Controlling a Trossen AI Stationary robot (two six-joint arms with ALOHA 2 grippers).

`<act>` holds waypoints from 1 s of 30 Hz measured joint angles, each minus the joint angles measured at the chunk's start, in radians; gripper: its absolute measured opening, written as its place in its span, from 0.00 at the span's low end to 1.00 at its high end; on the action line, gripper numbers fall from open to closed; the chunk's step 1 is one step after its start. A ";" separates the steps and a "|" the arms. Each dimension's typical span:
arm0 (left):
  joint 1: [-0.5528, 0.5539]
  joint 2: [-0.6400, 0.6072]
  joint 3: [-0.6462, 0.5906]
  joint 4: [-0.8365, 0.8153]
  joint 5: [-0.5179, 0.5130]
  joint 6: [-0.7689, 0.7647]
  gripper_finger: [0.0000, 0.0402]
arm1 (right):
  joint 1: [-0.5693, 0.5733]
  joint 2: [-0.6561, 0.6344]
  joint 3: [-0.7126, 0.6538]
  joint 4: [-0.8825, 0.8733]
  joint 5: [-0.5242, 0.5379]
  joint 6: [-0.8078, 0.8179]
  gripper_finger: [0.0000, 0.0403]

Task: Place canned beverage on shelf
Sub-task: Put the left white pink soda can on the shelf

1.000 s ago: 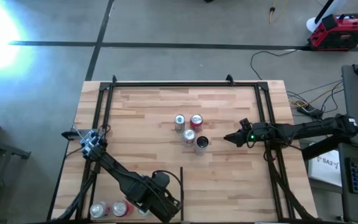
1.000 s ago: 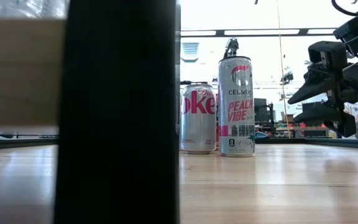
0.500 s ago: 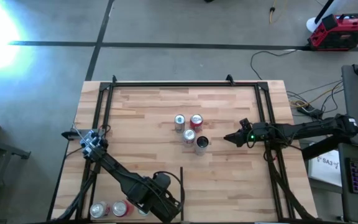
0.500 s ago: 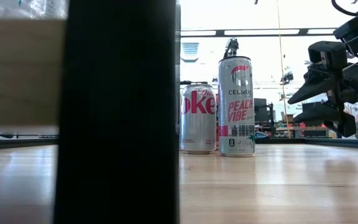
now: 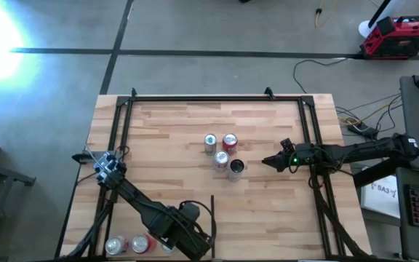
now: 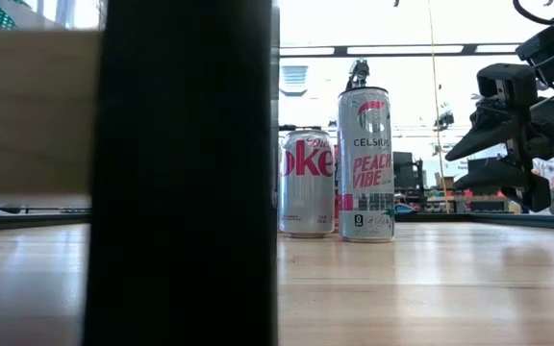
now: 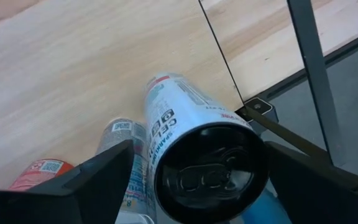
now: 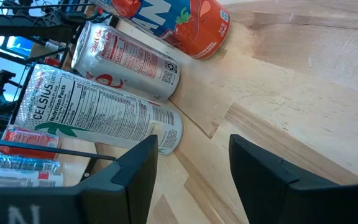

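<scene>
Your left gripper [image 7: 191,180] sits at the lower left of the high view, jaws spread either side of a tall Celsius can [image 7: 194,149] in the supply cluster there; whether the pads touch it, I can't tell. Two more cans [image 5: 126,244] lie beside it. The shelf [image 5: 166,145] fills the middle of the frame, with four cans [image 5: 222,154] already standing near its centre. Your right gripper [image 5: 266,161] hovers just right of that group, jaws part open on nothing. That can should handle stiff but thin-walled, slick, and fairly heavy if full. Take it mid-body, square across the cylinder, firm enough not to slip, gentle enough not to dent.
</scene>
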 joint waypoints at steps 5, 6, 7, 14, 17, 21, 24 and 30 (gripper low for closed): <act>0.000 0.000 0.000 0.021 0.003 0.000 0.88 | 0.000 0.000 0.000 0.000 0.000 0.000 0.45; 0.000 0.000 0.000 0.025 0.003 0.001 0.88 | 0.000 0.000 0.000 0.000 0.000 0.000 0.45; 0.000 0.000 0.000 0.028 0.003 0.001 0.88 | 0.000 0.000 0.000 0.000 0.000 0.000 0.45; -0.002 0.000 0.000 0.043 0.022 -0.005 0.88 | 0.000 0.000 0.000 0.000 0.000 0.000 0.45; -0.003 0.000 0.000 0.043 0.029 -0.009 0.88 | 0.000 0.000 0.000 0.000 0.000 0.000 0.45; -0.003 0.000 0.000 0.034 0.029 -0.011 0.86 | 0.000 0.000 0.000 0.000 0.000 0.000 0.45; -0.003 0.000 0.000 0.034 0.029 -0.015 0.81 | 0.000 0.000 0.000 0.000 0.000 0.000 0.45; -0.003 0.000 -0.002 0.050 0.029 -0.015 0.66 | 0.000 0.000 0.000 0.000 0.000 0.000 0.45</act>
